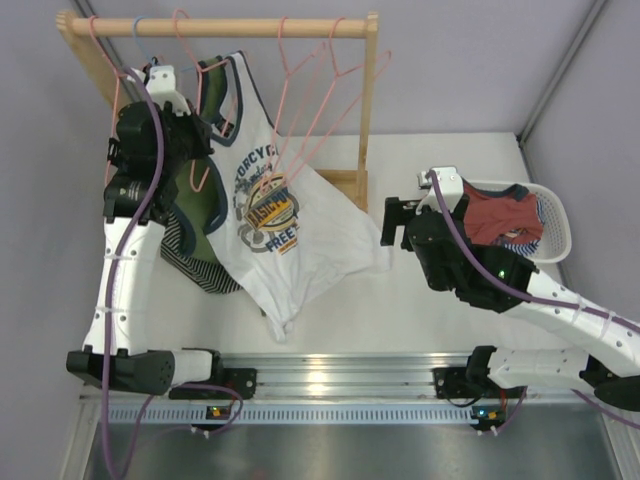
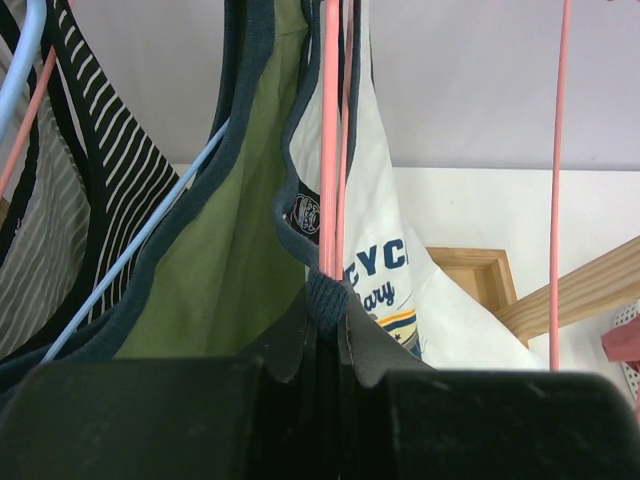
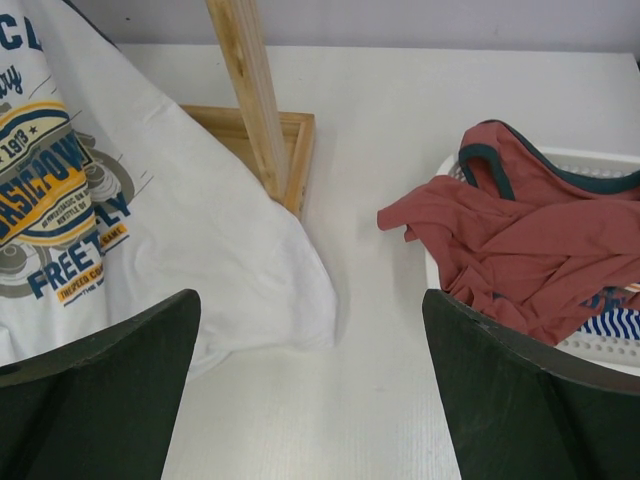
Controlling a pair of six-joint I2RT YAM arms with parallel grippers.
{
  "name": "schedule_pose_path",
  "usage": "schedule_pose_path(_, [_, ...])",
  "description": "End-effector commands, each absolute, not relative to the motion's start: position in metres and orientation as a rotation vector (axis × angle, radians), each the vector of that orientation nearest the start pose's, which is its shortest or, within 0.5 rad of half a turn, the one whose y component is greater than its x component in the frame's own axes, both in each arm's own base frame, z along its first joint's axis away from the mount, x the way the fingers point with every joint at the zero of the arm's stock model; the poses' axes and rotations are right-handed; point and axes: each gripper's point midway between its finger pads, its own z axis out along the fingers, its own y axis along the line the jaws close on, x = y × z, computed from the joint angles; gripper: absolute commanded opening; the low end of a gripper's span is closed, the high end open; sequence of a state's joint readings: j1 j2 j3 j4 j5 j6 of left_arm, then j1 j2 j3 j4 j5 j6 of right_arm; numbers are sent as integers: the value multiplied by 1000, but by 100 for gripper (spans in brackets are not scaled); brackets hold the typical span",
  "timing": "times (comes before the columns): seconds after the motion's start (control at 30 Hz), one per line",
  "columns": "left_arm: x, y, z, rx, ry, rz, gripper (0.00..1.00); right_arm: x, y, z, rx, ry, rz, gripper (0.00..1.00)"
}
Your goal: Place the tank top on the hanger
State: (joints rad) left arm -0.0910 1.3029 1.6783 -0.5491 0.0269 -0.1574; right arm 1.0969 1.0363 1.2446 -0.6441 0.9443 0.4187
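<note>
The white tank top (image 1: 290,230) with navy trim and chest lettering hangs from its strap by the rack, and its hem lies on the table. My left gripper (image 1: 200,140) is shut on the navy strap trim together with a pink hanger wire (image 2: 329,150); the left wrist view shows the jaws (image 2: 328,310) pinching both, with the tank top (image 2: 385,230) behind. My right gripper (image 1: 393,222) is open and empty, high over the table (image 3: 310,300) between the tank top's hem (image 3: 150,200) and the basket.
More pink hangers (image 1: 283,60) hang on the wooden rack (image 1: 368,110). An olive tank top (image 1: 205,200) and a striped garment (image 1: 190,260) hang left, on a light blue hanger (image 2: 130,250). A white basket (image 1: 555,215) holds a red garment (image 3: 520,240).
</note>
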Motion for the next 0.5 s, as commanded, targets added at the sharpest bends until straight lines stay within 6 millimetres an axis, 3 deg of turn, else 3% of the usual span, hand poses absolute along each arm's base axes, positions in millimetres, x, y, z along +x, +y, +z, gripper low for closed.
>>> schedule_pose_path(0.0, [391, -41, 471, -52, 1606, -198, 9, 237, 181, 344, -43, 1801, 150, 92])
schedule_pose_path(0.13, [384, -41, 469, -60, 1600, -209, 31, 236, 181, 342, -46, 1805, 153, 93])
schedule_pose_path(0.27, [377, -35, 464, -87, 1619, -178, 40, 236, 181, 342, -46, 1805, 160, 93])
schedule_pose_path(0.47, [357, -33, 471, -92, 1602, -179, 51, 234, 180, 341, -50, 1808, 168, 94])
